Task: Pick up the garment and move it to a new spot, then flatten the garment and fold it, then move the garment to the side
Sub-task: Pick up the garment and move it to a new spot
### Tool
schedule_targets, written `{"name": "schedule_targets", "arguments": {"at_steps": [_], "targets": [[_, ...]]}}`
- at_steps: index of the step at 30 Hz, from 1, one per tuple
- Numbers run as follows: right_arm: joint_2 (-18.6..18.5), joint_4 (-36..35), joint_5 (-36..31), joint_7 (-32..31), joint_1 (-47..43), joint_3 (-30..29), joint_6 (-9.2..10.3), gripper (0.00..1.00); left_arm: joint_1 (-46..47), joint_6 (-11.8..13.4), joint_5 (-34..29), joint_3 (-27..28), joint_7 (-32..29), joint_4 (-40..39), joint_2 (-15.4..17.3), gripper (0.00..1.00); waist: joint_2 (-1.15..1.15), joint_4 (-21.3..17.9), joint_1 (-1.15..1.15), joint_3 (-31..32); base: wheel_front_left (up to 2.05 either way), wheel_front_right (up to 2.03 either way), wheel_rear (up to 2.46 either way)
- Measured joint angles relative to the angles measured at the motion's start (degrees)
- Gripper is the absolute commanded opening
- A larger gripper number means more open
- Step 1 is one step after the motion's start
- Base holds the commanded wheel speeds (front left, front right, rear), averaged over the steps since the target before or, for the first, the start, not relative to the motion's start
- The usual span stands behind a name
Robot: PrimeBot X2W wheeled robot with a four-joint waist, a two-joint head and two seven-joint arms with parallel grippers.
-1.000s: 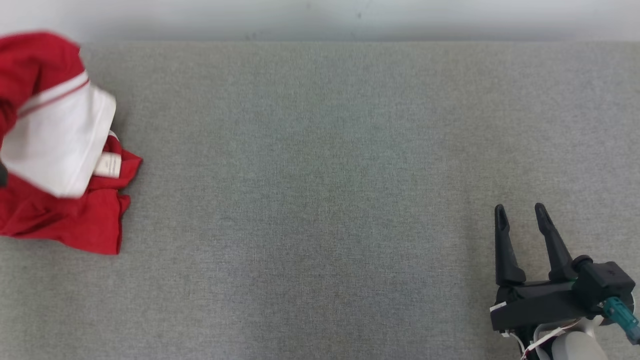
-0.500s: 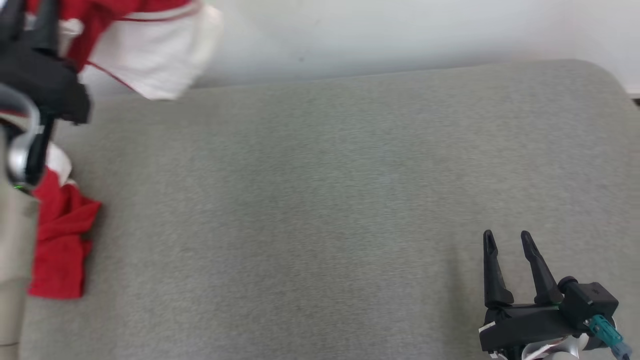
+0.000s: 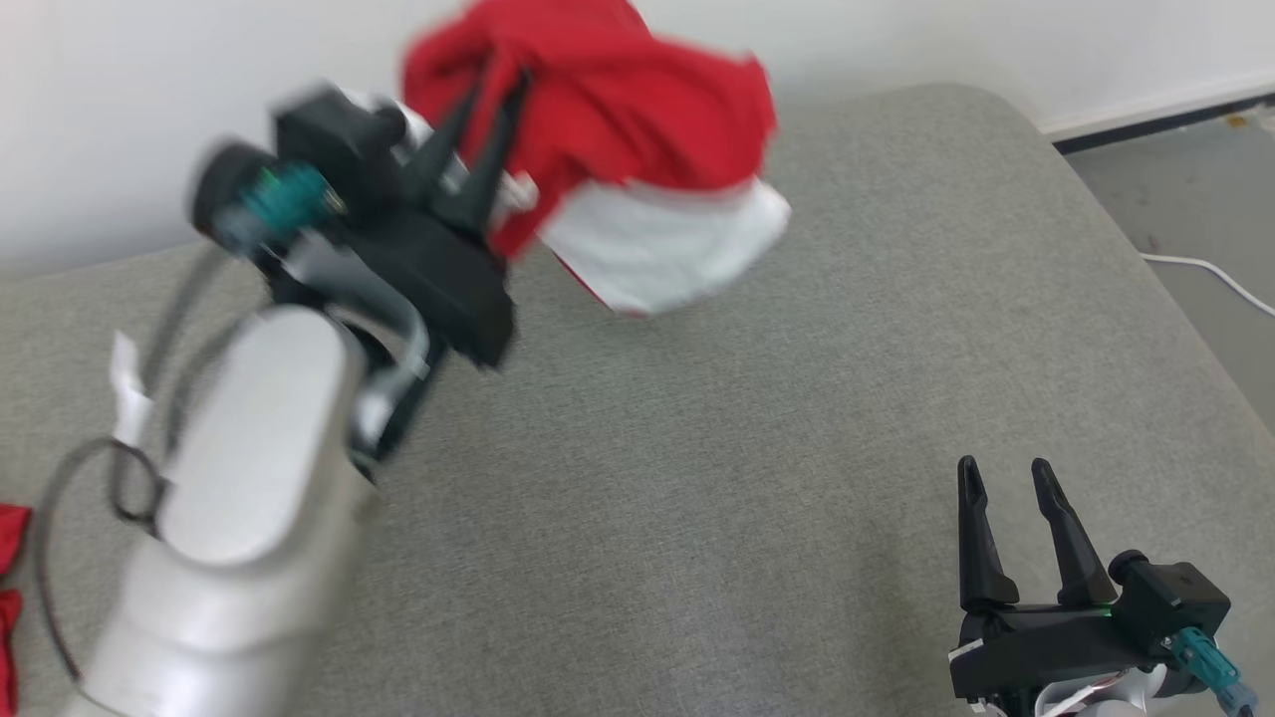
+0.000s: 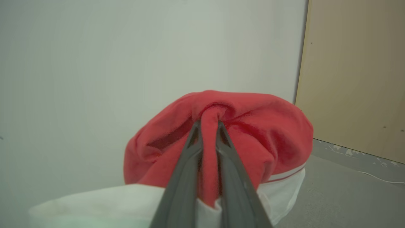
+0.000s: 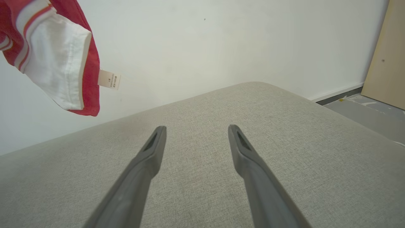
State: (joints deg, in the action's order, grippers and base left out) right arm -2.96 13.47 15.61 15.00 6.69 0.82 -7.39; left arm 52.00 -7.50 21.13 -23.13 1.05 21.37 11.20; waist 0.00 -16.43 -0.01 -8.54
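- Left tool (image 3: 495, 92), raised over the grey bench (image 3: 757, 418), pinches a fold of the red-and-white garment (image 3: 637, 119), which hangs in the air.
- Right tool (image 3: 1004, 470) rests low at right, fingers apart, empty.

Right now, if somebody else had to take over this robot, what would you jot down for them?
Left gripper: shut on the red-and-white garment, pinching a fold of the red cloth. The garment hangs bunched in the air above the grey padded surface, toward its far edge.
Right gripper: open and empty, low over the near right part of that surface.
Done: the garment is picked up.
Left: set it down at a new spot, flatten it, fold it, then move it to the side.
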Motion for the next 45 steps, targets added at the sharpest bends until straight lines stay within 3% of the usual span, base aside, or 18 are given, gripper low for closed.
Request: {"name": "schedule_targets", "arguments": {"at_steps": [5,16,17,18,19,26,32,45], "targets": [[0.01,-0.02,0.36,-0.01,0.02,-0.04,0.0,1.0,-6.54,0.93,1.49,-2.0,3.0,2.93,-3.92,0.0,0.0,-1.16,0.0,-0.88,0.0,0.0,0.0],[0.08,0.0,-0.08,0.0,0.19,-0.38,0.0,1.0,-20.36,1.04,3.68,-9.56,8.11,12.78,-7.6,0.0,0.0,1.46,0.01,-1.33,0.0,0.0,0.0],[0.05,0.03,-0.11,0.0,0.21,-0.32,0.0,1.0,-20.75,0.99,3.67,-10.48,8.67,13.41,-7.79,0.19,0.0,1.87,0.01,-1.29,0.0,0.0,0.0],[0.05,0.05,-0.25,0.0,0.25,-0.21,0.0,1.0,-20.8,0.93,3.55,-11.45,8.96,14.08,-7.9,0.48,0.0,2.27,0.01,-1.23,0.0,0.0,0.0],[0.08,0.13,-0.38,-0.01,0.27,-0.02,0.0,1.0,-20.79,0.92,3.5,-12.17,9.36,14.55,-8.02,1.0,0.0,2.66,0.01,-1.12,0.0,0.0,0.0],[0.08,0.31,-1.18,0.0,-1.01,-0.22,0.0,1.0,-19.52,1.67,4.19,-12.95,13.47,12.14,-8.21,1.0,0.0,5.23,0.0,0.98,0.0,0.0,0.0],[-0.05,-0.93,-2.1,0.0,-3.36,-0.77,0.0,1.0,-21.5,5.44,1.05,-5.98,14.07,1.83,-5.36,1.0,0.0,8.99,0.0,3.85,0.0,0.0,0.0],[-0.09,-3.12,-2.97,0.09,-5.63,-0.05,0.0,1.0,-37.83,7.9,-4.1,9.59,14.07,-10.56,2.14,1.0,0.0,16.41,0.0,8.33,0.0,0.0,0.0]]}}
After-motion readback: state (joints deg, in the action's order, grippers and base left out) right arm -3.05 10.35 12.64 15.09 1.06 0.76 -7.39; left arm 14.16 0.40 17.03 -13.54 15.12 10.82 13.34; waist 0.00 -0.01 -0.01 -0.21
